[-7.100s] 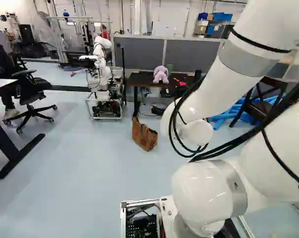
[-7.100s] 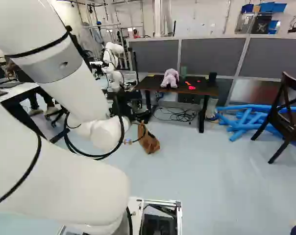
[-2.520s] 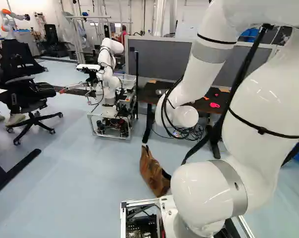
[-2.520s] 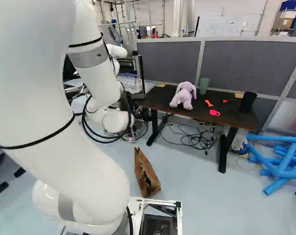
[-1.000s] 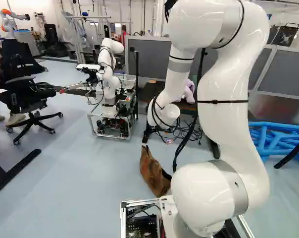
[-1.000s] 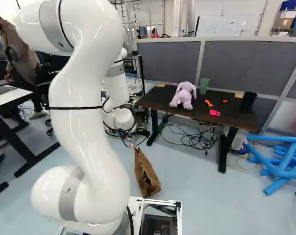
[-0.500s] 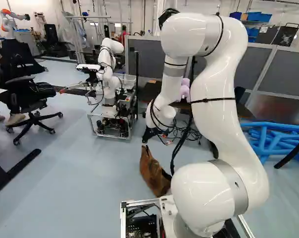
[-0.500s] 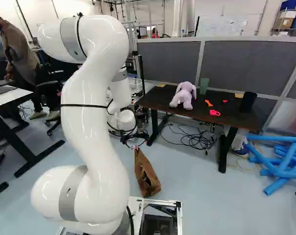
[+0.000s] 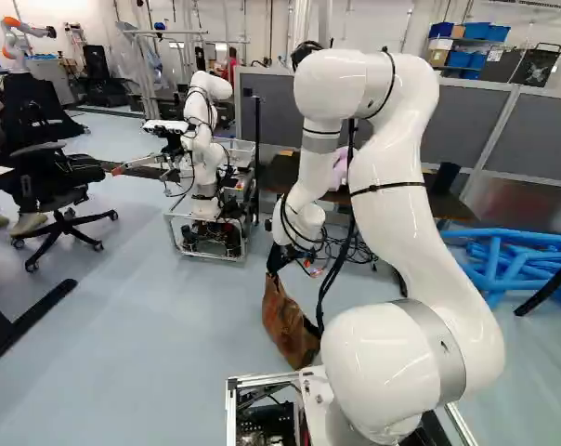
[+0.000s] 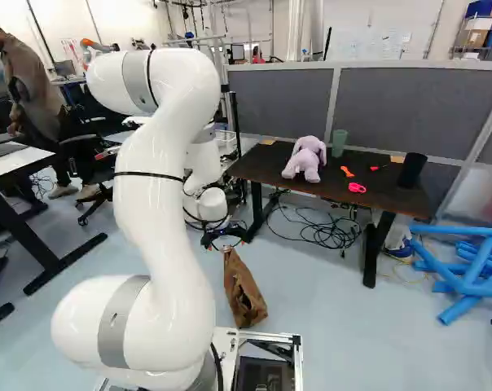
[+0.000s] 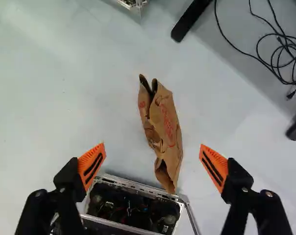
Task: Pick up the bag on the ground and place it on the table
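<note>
The arm (image 9: pixel 392 218) arches over, gripper (image 9: pixel 277 264) near the left base view's centre, fingers apart; the bag (image 9: pixel 288 327) is brown, creased.

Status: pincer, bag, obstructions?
Pincer open, no grip. Bag on floor, close to base frame. Nothing seen between pincer and bag; plush toy occupies part of table.

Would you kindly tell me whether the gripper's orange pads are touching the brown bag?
Apart. The wrist view shows it: the gripper is open, and floor shows between the bag and the orange pads on both sides.
</note>
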